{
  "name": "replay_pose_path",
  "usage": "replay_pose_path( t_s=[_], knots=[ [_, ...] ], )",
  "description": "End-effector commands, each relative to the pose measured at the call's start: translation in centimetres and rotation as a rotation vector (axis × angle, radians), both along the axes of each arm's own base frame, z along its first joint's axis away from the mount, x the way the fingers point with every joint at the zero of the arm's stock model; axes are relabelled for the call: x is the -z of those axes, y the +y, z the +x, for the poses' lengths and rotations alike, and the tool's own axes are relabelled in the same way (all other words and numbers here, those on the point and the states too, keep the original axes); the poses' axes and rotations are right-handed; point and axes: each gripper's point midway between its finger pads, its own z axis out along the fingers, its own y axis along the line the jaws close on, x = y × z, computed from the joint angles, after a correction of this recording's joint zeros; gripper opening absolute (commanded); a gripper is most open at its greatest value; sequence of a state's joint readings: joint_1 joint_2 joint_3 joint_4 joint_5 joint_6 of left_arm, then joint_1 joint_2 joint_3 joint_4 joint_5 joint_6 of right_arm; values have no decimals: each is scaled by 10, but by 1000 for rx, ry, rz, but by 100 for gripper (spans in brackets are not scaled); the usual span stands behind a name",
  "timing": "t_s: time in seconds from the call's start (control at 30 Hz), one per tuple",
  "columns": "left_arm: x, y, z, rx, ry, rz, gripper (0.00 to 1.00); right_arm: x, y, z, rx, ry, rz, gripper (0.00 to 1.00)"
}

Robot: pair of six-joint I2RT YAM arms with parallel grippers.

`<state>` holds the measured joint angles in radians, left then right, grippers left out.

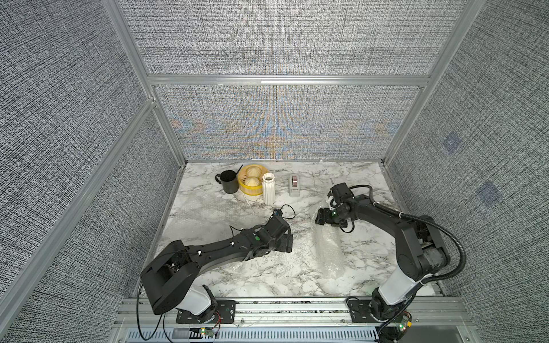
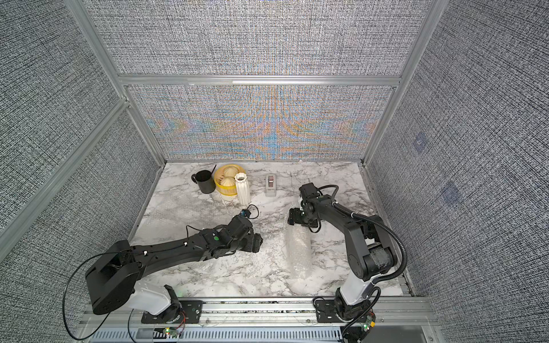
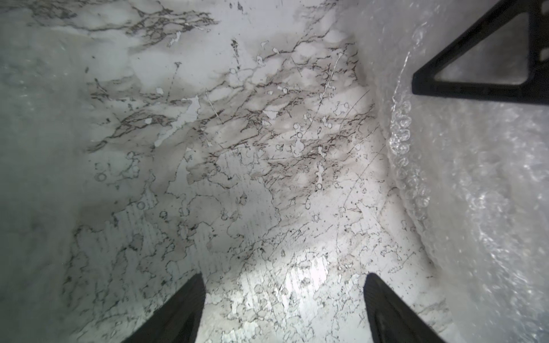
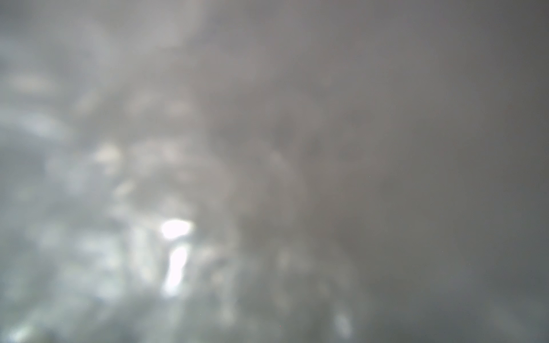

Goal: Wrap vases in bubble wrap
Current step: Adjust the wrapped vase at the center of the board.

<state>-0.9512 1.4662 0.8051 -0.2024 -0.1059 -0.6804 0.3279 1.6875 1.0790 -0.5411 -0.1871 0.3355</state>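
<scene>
Bubble wrap [image 3: 475, 184] just beside left fingers [image 3: 178, 311]

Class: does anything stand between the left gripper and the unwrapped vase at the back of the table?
Nothing visible does. From the left gripper to the vase only flat table shows; the yellow basket and mug stand beside the vase, off that line.

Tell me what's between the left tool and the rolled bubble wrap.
Nothing but bare marble table. The left wrist view shows it running from the open left tool to the rolled bubble wrap; both top views show the same gap.
</scene>
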Motion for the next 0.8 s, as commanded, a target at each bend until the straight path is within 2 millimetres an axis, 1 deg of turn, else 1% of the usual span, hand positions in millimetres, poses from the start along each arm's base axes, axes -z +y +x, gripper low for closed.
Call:
replay_pose_path(
  t_s=[0.0, 0.13, 0.4, 0.5, 0.53, 0.6, 0.7, 0.77],
  knots=[
    [-3, 3, 6, -17, -24, 6, 85, -6, -1, -7, -52, 17, -12, 81],
    [-2, 3, 6, -15, -23, 8, 84, -9, 2, -6, -57, 26, 8, 86],
    [-1, 5, 7, -28, -23, 4, 84, -3, 2, -5, -53, 52, 18, 90],
    [-2, 6, 8, -29, -24, 2, 83, -13, 6, -4, -53, 35, 44, 93],
    [-2, 5, 8, -28, -24, 1, 83, -19, 8, -3, -52, 25, 58, 96],
    [-3, 5, 8, -29, -23, 1, 83, -25, 11, -4, -53, 31, 75, 99],
    [-4, 4, 9, -29, -27, 0, 83, -28, 11, -7, -51, 40, 75, 99],
    [-4, 4, 10, -30, -27, -1, 83, -29, 7, -8, -45, 42, 59, 99]
  ],
)
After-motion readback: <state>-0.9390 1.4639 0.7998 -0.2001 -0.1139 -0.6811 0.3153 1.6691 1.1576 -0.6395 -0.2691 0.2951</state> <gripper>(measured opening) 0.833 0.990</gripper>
